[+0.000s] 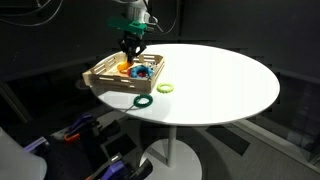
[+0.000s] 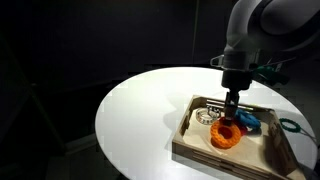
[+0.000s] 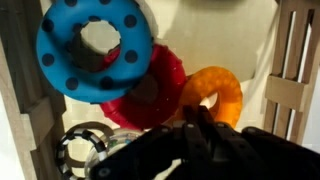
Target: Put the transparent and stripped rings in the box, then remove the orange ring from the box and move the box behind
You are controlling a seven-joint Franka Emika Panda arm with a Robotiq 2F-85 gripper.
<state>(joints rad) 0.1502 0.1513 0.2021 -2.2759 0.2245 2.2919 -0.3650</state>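
A wooden box (image 1: 103,70) (image 2: 200,146) stands on the round white table (image 1: 230,80) (image 2: 140,120). In the wrist view it holds a blue dotted ring (image 3: 95,45), a red ring (image 3: 150,95), the orange ring (image 3: 222,92) and the striped black-and-white ring (image 3: 78,150). The orange ring also shows in an exterior view (image 2: 226,137). A clear ring (image 2: 207,116) lies in the box's far corner. My gripper (image 3: 192,112) (image 2: 232,108) (image 1: 132,50) is down inside the box. Its fingers are closed together on the orange ring's rim.
A dark green ring (image 1: 144,101) and a yellow-green ring (image 1: 163,89) lie on the table beside the box. A green ring (image 2: 291,125) shows past the box's far side. The box sits near the table's edge.
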